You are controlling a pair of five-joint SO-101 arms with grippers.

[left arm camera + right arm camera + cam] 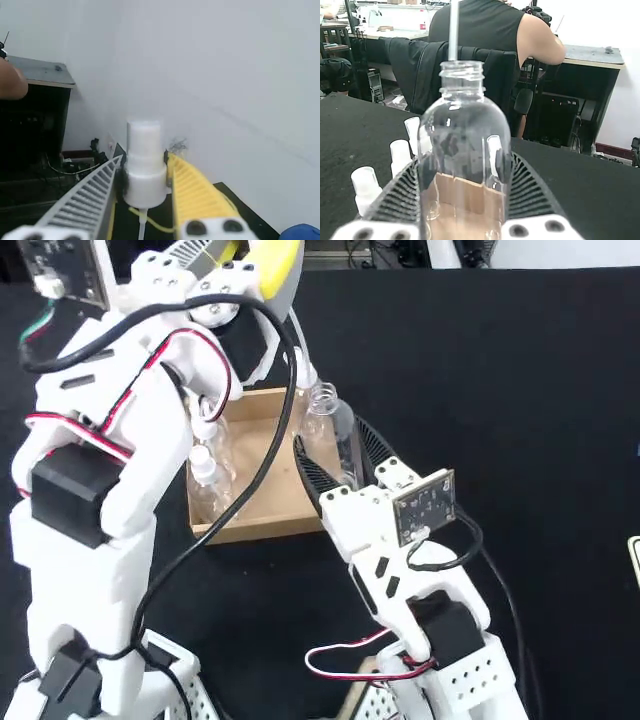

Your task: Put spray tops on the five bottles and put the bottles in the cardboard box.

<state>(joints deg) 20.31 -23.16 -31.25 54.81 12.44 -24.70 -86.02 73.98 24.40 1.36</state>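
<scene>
Your left end effector [144, 162] is clamped on a spray top [145, 150]. One grey finger and one yellow finger press against its collar from either side. The top is white, with a stepped round body and a flat cap, and it stands upright between the fingertips. A thin tube [453, 30] hangs straight down from it, and its lower end sits in the open mouth of the bottle [462, 140] below the end effector.

Your right end effector [335, 440] is closed around that bottle, with its black ribbed fingers pressing the body on both sides. The bottle is clear plastic with rounded shoulders and a threaded neck, and it is held upright. No top is screwed onto it. In the high view it stands between the right end effector's fingertips.

The cardboard box [255, 528] lies on the black tabletop [500, 390], just beyond the right end effector and close beside the held bottle. It is shallow, brown and open. Inside it, clear bottles stand along the side farther from the right end effector, one of them plain in the high view [207, 475]. From the right wrist you see three white tops [400, 152] in a row past the gripped bottle.
</scene>
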